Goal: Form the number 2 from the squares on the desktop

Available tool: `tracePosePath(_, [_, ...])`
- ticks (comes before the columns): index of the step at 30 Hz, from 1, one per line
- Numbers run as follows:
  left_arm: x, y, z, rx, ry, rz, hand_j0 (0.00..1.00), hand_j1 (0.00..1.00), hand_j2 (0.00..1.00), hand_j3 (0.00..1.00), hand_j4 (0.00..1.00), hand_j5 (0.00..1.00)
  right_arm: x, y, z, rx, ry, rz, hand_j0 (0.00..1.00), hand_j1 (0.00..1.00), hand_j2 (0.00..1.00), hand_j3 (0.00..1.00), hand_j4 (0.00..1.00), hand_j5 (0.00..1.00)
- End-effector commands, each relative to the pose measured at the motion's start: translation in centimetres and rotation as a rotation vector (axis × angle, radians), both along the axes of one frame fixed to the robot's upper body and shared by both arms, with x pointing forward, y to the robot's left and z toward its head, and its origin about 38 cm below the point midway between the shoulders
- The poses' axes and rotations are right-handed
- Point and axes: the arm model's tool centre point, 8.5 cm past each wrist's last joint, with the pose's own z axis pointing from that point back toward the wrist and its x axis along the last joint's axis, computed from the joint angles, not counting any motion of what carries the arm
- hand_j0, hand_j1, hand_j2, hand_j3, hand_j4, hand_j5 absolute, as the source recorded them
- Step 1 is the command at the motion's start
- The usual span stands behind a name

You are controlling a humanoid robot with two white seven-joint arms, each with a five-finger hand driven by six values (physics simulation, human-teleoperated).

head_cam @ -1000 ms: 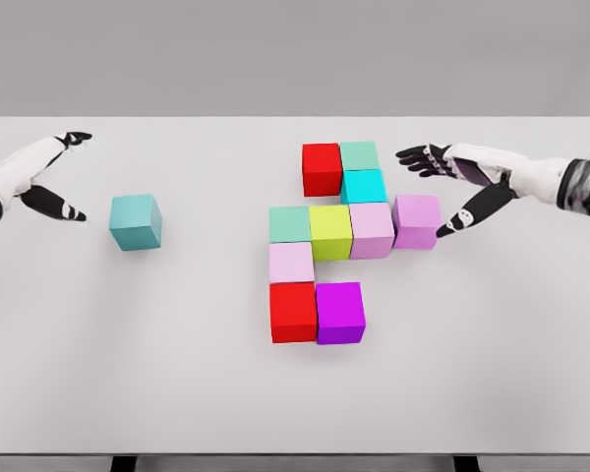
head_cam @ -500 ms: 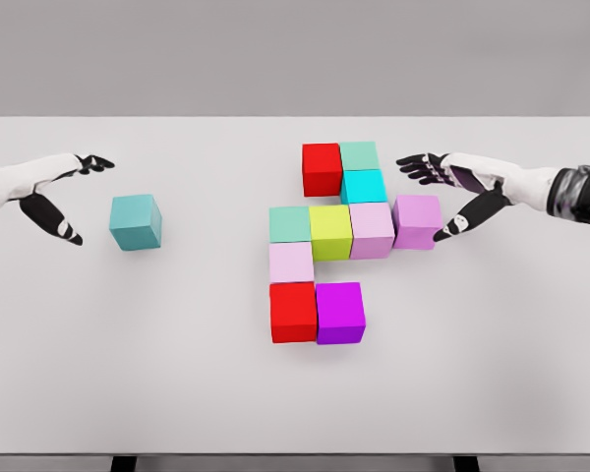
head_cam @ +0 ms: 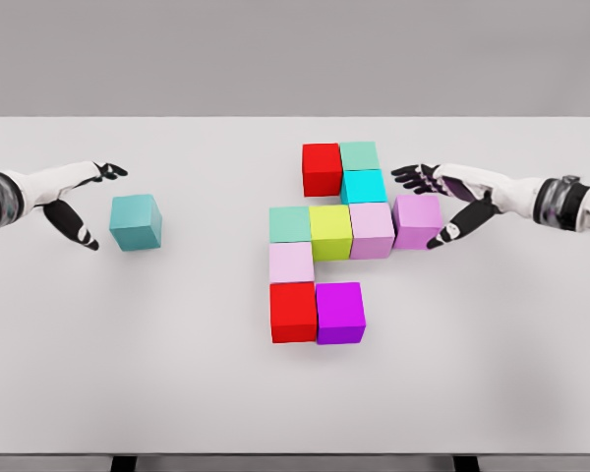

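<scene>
On the white tabletop [head_cam: 177, 374] a cluster of coloured cubes sits right of centre. At its far end a red cube [head_cam: 322, 168] stands side by side with a sea-green cube [head_cam: 359, 155], and a cyan cube [head_cam: 364, 186] sits just in front of the green one. Below them runs a row: a mint-green cube [head_cam: 290, 224], a yellow-green cube [head_cam: 330, 231], a pale pink cube [head_cam: 372, 229], all touching, and at the right end a lilac cube [head_cam: 417, 220] set slightly farther back than its neighbours. Under the mint-green cube sits a light pink cube [head_cam: 292, 262], and nearest the robot a second red cube [head_cam: 293, 311] and a magenta cube [head_cam: 340, 312] stand side by side. Well apart from all this, on the left of the table, a lone teal cube [head_cam: 136, 221] rests by itself. The right hand [head_cam: 450, 197] reaches in from the right with its fingers spread wide and holds nothing; its dark fingers [head_cam: 413, 177] extend over the far right corner of the lilac cube while its thumb [head_cam: 450, 229] angles down at that cube's right face, close to it, though contact cannot be told. The left hand [head_cam: 77, 197] comes in from the left edge, also open and empty, its fingers pointing toward the teal cube's far side and its thumb hanging down just left of that cube, with a small gap between them.
</scene>
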Motion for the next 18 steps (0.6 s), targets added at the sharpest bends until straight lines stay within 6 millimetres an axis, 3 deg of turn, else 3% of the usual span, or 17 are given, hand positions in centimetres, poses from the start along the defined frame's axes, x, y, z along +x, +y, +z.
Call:
tracePosePath(1, [0.2,-0.8,-0.5,0.03,-0.019,-0.014,1.0,1.0,1.0,1.0,1.0,1.0,0.1,0.4,-0.3,0.002,0.002,0.006,1.0,1.0,1.0,1.0,1.0,1.0])
tracePosePath(13, [0.3,-2.5,-2.5,0.043,0.011,-0.044,1.0,1.0,1.0,1.0,1.0,1.0,0.1,-0.4,-1.8,-0.033,0.019,-0.007,0.98,0.98,0.98,0.98,0.98,0.98])
tracePosePath(15, [0.4,-2.8,-2.8,0.043,0.013,-0.044,1.0,1.0,1.0,1.0,1.0,1.0,0.1,-0.4,-1.8,-0.032,0.021,-0.009,0.89,0.89,0.89,0.89,0.89,0.89])
tracePosePath(18, [0.6,-2.8,-2.5,0.044,0.005,-0.043,1.0,1.0,1.0,1.0,1.0,1.0,0.1,-0.3,-1.9,-0.032,0.022,-0.008,0.62,0.62,0.62,0.62,0.62,0.62])
